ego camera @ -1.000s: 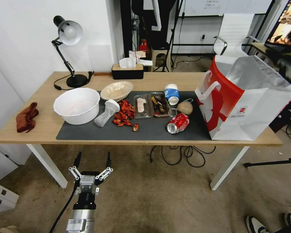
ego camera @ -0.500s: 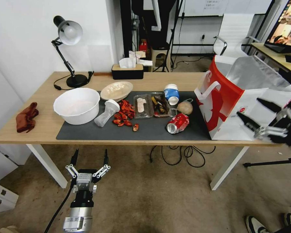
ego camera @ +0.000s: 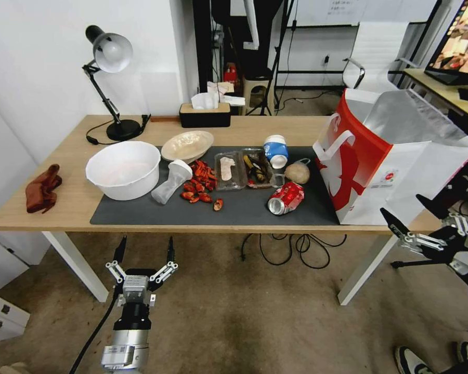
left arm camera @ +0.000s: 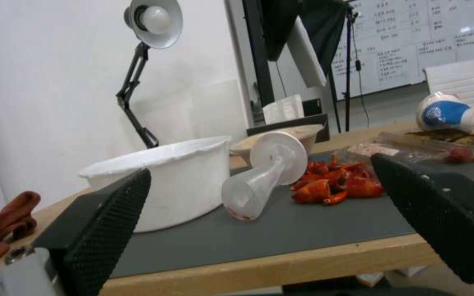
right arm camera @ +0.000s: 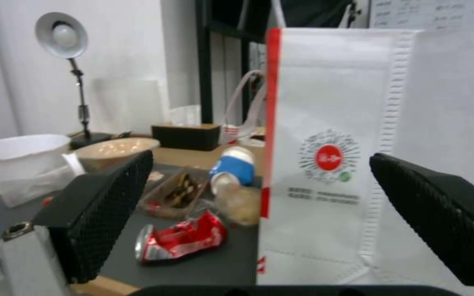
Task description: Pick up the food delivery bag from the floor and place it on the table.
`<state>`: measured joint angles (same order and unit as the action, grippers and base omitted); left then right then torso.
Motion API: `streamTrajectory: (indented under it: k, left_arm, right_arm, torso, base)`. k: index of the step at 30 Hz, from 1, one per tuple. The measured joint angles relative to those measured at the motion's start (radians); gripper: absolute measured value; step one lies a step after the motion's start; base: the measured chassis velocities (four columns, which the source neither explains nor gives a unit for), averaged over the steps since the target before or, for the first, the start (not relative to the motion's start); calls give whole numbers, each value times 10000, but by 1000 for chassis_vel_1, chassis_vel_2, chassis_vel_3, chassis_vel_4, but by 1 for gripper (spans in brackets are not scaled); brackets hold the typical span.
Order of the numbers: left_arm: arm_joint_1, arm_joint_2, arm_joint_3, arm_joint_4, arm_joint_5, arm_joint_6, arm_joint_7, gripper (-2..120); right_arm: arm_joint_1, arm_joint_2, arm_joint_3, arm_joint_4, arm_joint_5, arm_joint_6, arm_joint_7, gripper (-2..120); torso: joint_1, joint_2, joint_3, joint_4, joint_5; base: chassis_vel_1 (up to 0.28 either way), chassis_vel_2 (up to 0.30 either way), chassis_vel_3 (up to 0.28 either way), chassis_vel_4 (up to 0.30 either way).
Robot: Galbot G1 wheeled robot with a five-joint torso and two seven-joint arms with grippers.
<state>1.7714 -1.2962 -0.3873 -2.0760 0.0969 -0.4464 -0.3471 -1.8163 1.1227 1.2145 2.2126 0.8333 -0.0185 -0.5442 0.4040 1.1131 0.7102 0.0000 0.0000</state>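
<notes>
Food delivery bag [ego camera: 395, 166] upright on table [ego camera: 78, 200], round red logo; both grippers' fingers spread, empty.

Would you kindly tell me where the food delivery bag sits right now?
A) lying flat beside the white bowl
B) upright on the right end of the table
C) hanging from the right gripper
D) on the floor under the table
B: the food delivery bag stands upright on the right end of the table, while the open right gripper sits apart from it, in front of its white side.
</notes>
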Motion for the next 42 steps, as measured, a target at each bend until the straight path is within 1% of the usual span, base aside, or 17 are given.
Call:
streamTrajectory:
  k: [5,7,8,12,13,16,17,20,21,23,24,27,31,35,36,40,42]
  left_arm:
    - [-29,37,-25,36,9,-13,10,100]
    - [-28,21,-57,84,20,-68,11,100]
    - [-28,21,-57,84,20,-68,11,100]
    - [-12,-35,-69,122,49,-124,13,100]
    - [-12,-35,-69,122,49,-124,13,100]
    - [3,-106,-63,139,142,-166,14,100]
    - [3,-106,-63,139,142,-166,14,100]
    - [13,-133,-39,139,163,-168,15,100]
    - [13,-133,-39,139,163,-168,15,100]
    - [9,-151,11,140,182,-169,15,100]
    - [9,-151,11,140,182,-169,15,100]
    - [-2,-166,124,140,192,-169,17,100]
    - [-6,-169,177,140,194,-169,19,100]
    - [-1,-134,189,69,191,-172,47,100]
    - [-1,-134,189,69,191,-172,47,100]
    - [-4,-108,185,50,177,-201,78,100]
    - [-7,-92,194,23,148,-225,121,100]
  right_arm:
    - [127,532,187,184,-202,29,108,100]
    - [148,992,219,504,-344,-99,340,100]
    - [148,992,219,504,-344,-99,340,100]
    - [151,1783,176,995,-659,-458,729,100]
    - [151,1783,176,995,-659,-458,729,100]
    - [194,2749,-235,1305,-1272,-693,1130,100]
    - [194,2749,-235,1305,-1272,-693,1130,100]
    - [181,3475,-659,1555,-1884,-695,1298,100]
    - [181,3475,-659,1555,-1884,-695,1298,100]
    - [156,4074,-1112,1888,-2313,-722,1508,100]
    - [156,4074,-1112,1888,-2313,-722,1508,100]
    - [106,4554,-1642,2141,-2854,-732,1685,100]
    - [32,4773,-2037,2243,-3211,-716,1817,100]
    - [-297,4901,-3083,2364,-4450,-225,1910,100]
    - [-297,4901,-3083,2364,-4450,-225,1910,100]
    - [-455,4896,-3730,2384,-5087,43,1946,100]
    - [-531,4885,-4286,2343,-5674,246,1990,100]
  torso:
    - [1,0,0,0,-1]
    - [0,0,0,1,-1]
    - [0,0,0,1,-1]
    - [0,0,0,0,-3]
    - [0,0,0,0,-3]
    - [0,0,0,0,-1]
    - [0,0,0,0,-1]
    - [0,0,0,0,0]
    - [0,0,0,0,0]
    - [0,0,0,1,-3]
    - [0,0,0,1,-3]
    - [-1,0,0,0,-3]
    - [0,0,0,1,-1]
    - [0,0,0,0,0]
    - [0,0,0,0,0]
    - [0,0,0,1,0]
    - [0,0,0,1,-2]
  base:
    - [0,0,0,0]
    - [0,0,0,0]
    - [0,0,0,0]
    - [0,0,0,0]
    - [0,0,0,0]
    - [0,0,0,0]
    - [0,0,0,0]
    - [0,0,0,0]
    - [0,0,0,0]
    - [0,0,0,0]
    - [0,0,0,0]
    - [0,0,0,0]
    - [0,0,0,0]
    - [0,0,0,0]
    - [0,0,0,0]
    - [0,0,0,0]
    - [0,0,0,0]
